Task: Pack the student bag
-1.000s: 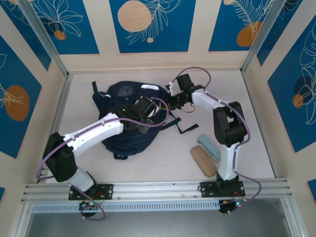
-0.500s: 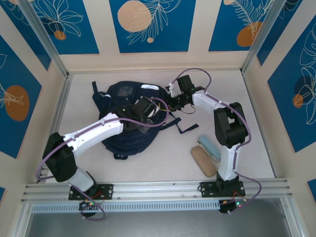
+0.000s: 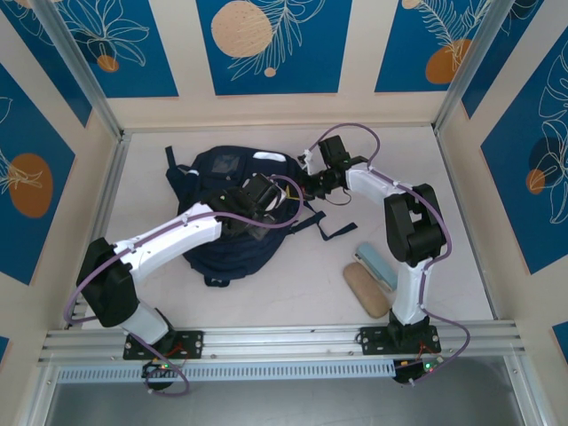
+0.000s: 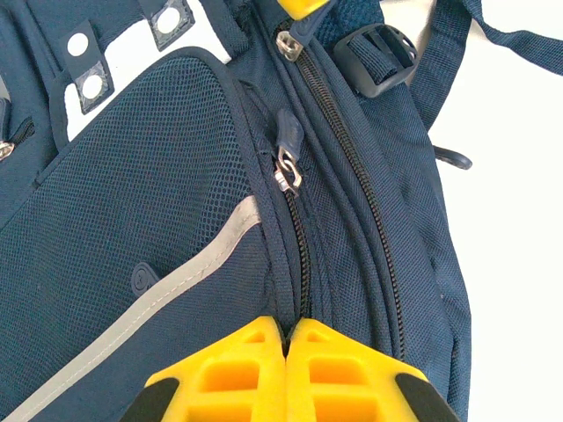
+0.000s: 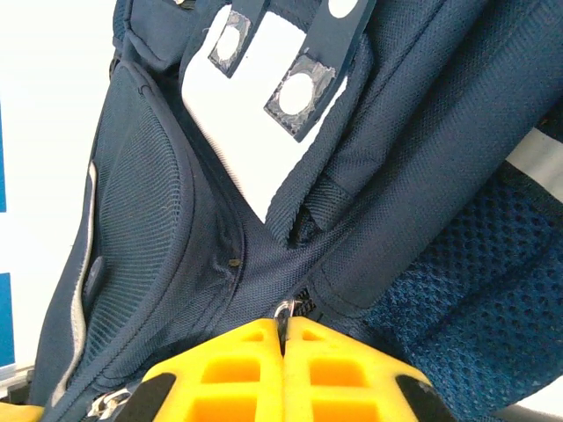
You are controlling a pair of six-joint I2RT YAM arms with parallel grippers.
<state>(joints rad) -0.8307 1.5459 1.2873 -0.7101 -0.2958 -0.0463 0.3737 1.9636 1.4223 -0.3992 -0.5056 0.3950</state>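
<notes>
Next to nothing has shifted since a second ago. The left arm stretches low across the student bag (image 3: 232, 259), left gripper (image 4: 288, 338) pressed shut over a zip line. The right arm folds back, right gripper (image 5: 283, 338) closed too, with a metal zipper pull (image 5: 286, 309) at its tips; pinched or not, hard to tell. The bag lies beneath both.

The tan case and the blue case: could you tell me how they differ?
The tan case is broader and rounder; the blue case is slimmer. The tan case lies in front, the blue case just behind it. Both lie slanted alike, outside the bag.
</notes>
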